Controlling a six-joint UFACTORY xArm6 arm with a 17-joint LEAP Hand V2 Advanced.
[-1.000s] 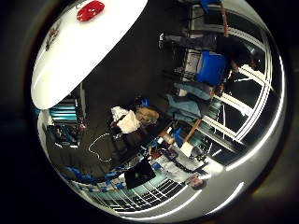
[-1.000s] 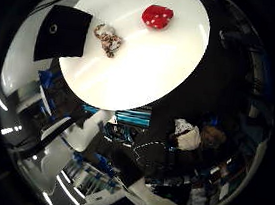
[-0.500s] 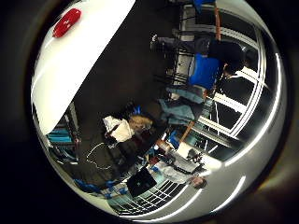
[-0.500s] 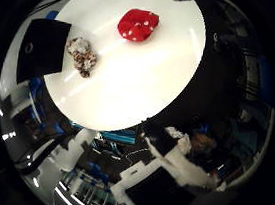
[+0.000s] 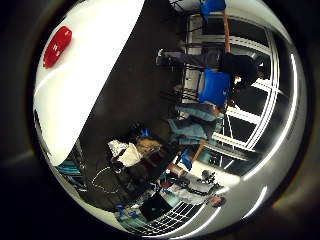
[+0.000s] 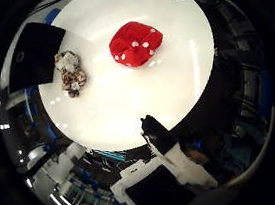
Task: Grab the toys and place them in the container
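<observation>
A round white surface carries three things. A red toy with white dots lies on it well in from the rim, nearer the far edge than the near one, and it fills a fair part of the thumb side view, so the palm is fairly close above it. A brown and white mottled toy lies apart from the red one, close to the edge of the surface. Just beside that mottled toy, at the rim itself, sits a black container; toy and container look to be touching or very nearly so, and which of the two cannot be told. Both toys are outside the container and rest on the bare white top. Of the robot hand only a white and black finger shows, reaching in over the near edge of the surface, clear of both toys and holding nothing; whether the fingers as a whole are spread or curled cannot be told. The little finger side view catches the red toy near the edge of the picture, with dark floor beyond the white top.
</observation>
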